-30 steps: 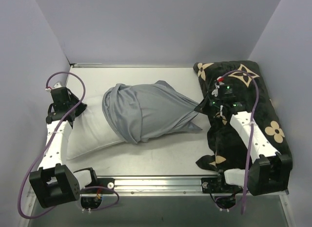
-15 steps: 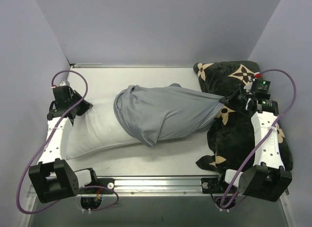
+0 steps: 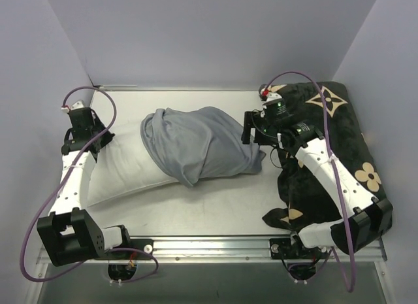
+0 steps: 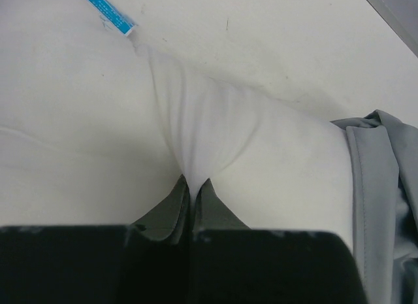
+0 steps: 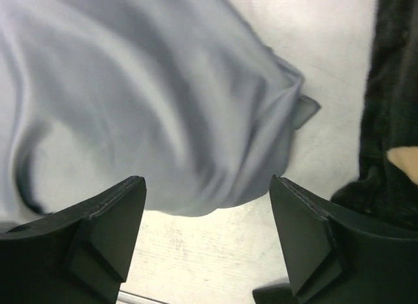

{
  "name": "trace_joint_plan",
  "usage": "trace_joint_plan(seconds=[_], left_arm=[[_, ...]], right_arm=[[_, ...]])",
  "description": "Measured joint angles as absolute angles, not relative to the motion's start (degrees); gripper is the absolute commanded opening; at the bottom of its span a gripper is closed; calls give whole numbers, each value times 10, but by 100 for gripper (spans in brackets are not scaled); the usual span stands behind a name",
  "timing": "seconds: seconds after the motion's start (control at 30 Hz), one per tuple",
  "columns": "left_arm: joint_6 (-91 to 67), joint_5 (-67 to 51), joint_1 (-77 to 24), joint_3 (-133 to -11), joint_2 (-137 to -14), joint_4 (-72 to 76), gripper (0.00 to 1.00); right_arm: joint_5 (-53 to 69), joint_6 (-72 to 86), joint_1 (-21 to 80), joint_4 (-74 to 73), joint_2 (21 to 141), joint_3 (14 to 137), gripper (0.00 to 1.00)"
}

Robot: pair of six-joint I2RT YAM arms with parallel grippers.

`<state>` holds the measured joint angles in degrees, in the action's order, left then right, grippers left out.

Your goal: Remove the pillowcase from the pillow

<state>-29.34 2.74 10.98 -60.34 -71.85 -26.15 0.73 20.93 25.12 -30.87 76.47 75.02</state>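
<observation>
Blue-grey cloth lies bunched in the middle of the table (image 3: pixel 215 209). The pillowcase (image 3: pixel 199 144) is heaped in loose folds over the right-hand part of the pillow (image 3: pixel 121 176), and the pillow's bare white left end sticks out toward the left arm. The left gripper (image 4: pixel 192 186) has its jaws pressed together on a pinch of the pillow's white cover, which rises from the fingers in a taut ridge. A small blue label (image 4: pixel 110 13) shows on the pillow beyond it. The right gripper (image 5: pixel 206 183) hangs over the right end of the pillowcase with its jaws spread wide and nothing in them. The cloth lies slack below, a small flap at its tip resting on the table. Just to the right, a black cushion (image 3: pixel 339 134) with tan flower motifs lies along that side of the table, partly under the right arm. A narrow strip of bare table separates it from the pillowcase.
</observation>
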Motion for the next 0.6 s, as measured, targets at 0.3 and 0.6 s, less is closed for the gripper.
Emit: trace_joint_plan(seconds=[0.3, 0.6], left_arm=[[-277, 55, 74, -606, -728, -261, 0], [-276, 58, 71, -606, -728, -260, 0]], right_arm=[[-17, 203, 412, -283, 883, 876, 80], [-72, 226, 440, -296, 1020, 956, 36]])
